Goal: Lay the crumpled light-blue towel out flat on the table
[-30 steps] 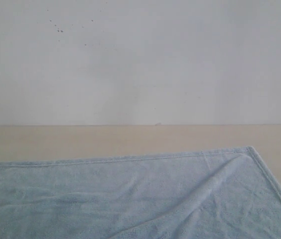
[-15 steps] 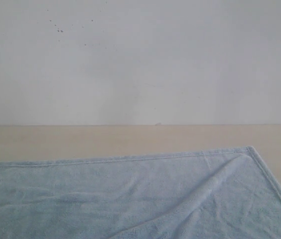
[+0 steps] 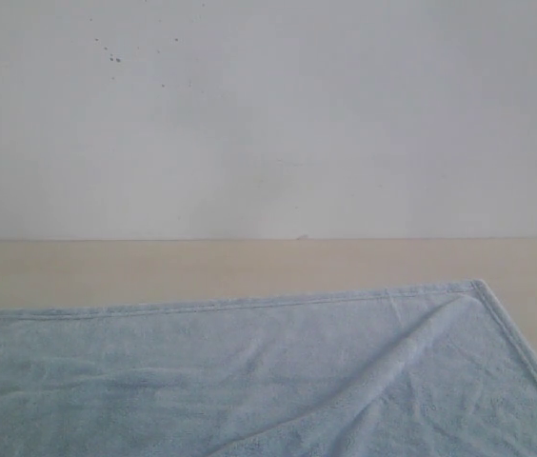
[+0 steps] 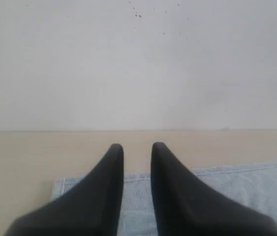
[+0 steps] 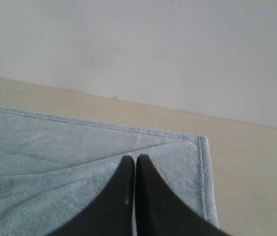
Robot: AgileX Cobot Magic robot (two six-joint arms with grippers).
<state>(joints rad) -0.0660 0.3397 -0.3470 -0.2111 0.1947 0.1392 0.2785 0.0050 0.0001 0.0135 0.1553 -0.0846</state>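
Still unmoved, towel (image 3: 268,381) lies spread on table (image 3: 154,267); left claw (image 4: 136,146) slightly parted, right claw (image 5: 135,158) pressed closed.

Towel (image 3: 268,381) lying on the table (image 3: 249,262), its far edge roughly parallel to the table's far edge, with a bare strip of table between them. Wall (image 3: 297,124) directly behind the table's far edge. Bare table also lies right of the towel's far right corner. Left gripper (image 4: 137,147) points toward the towel's far left corner, right gripper (image 5: 135,158) toward its far right corner.
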